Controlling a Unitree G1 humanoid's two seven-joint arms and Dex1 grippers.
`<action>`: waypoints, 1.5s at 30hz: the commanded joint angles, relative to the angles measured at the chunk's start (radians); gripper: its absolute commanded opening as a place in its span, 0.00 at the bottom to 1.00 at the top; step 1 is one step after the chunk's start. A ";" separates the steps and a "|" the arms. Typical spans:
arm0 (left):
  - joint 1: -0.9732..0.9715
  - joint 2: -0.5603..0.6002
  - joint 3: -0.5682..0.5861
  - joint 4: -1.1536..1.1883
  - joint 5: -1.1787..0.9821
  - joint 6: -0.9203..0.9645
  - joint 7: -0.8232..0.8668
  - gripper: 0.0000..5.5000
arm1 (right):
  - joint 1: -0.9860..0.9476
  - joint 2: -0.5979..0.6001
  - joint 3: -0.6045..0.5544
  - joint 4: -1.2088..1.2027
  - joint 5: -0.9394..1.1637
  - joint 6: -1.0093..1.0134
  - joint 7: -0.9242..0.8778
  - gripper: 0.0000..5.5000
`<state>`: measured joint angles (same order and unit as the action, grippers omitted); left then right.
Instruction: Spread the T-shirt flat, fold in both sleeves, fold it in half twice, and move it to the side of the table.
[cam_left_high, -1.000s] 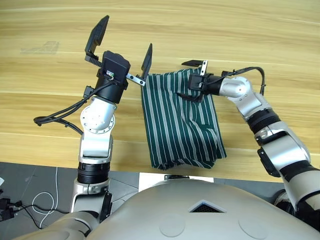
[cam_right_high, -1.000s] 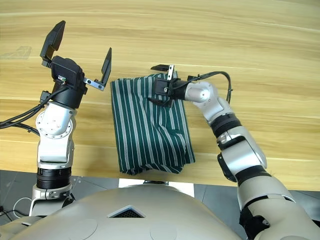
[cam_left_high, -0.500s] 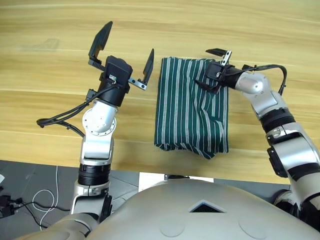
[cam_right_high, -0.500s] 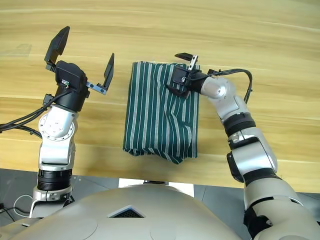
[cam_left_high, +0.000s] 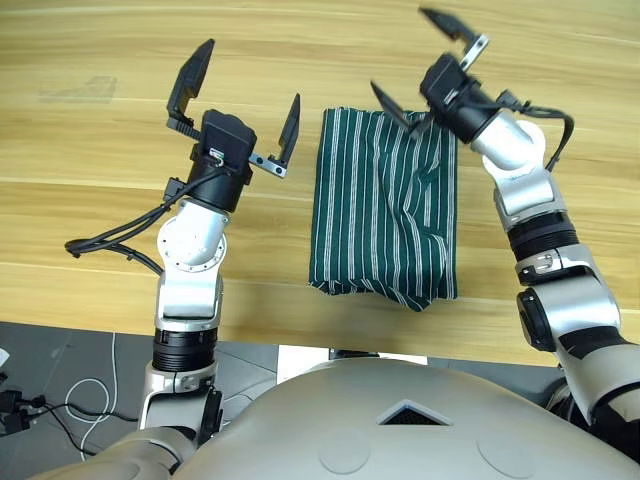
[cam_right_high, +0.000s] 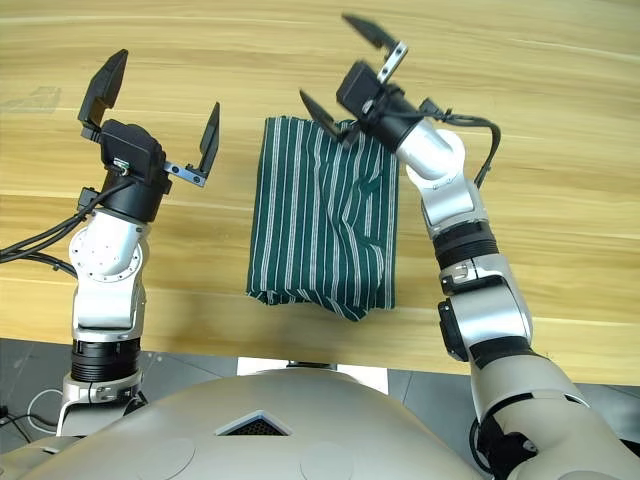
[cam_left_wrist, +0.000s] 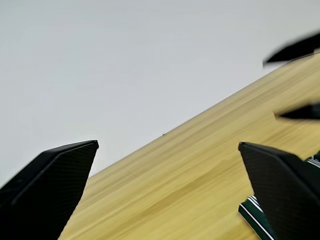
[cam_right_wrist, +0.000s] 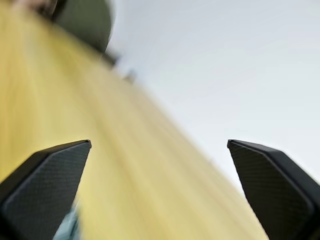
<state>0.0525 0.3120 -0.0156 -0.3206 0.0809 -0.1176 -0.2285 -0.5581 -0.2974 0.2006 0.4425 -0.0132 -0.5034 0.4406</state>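
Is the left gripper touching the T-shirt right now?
Apart. The left eye view shows a strip of bare table between the open left gripper's nearer finger and the T-shirt's left edge.

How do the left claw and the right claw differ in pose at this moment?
The left claw stands over bare table, to the left of the folded T-shirt; the right claw is at the T-shirt's far right corner. The left claw points roughly away from the robot; the right claw angles toward the robot's left. Both are open wide and hold nothing.
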 joint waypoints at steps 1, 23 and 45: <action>-0.006 0.045 0.047 -0.046 -0.034 0.017 -0.042 0.95 | 0.053 -0.034 -0.050 -0.196 0.082 0.071 0.049 0.92; 0.207 0.628 -0.094 0.147 0.707 -0.818 -0.159 0.95 | 0.525 -0.578 -0.064 0.055 -0.544 -1.101 0.261 0.92; 0.059 0.548 -0.345 0.299 0.745 -0.831 -0.121 0.95 | 0.380 -0.570 0.169 -0.089 -0.519 -0.931 0.122 0.92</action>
<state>0.0948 0.8493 -0.3138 -0.0612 0.7814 -0.9608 -0.2924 -0.1648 -0.8448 0.3637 0.3683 -0.5358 -1.4439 0.5697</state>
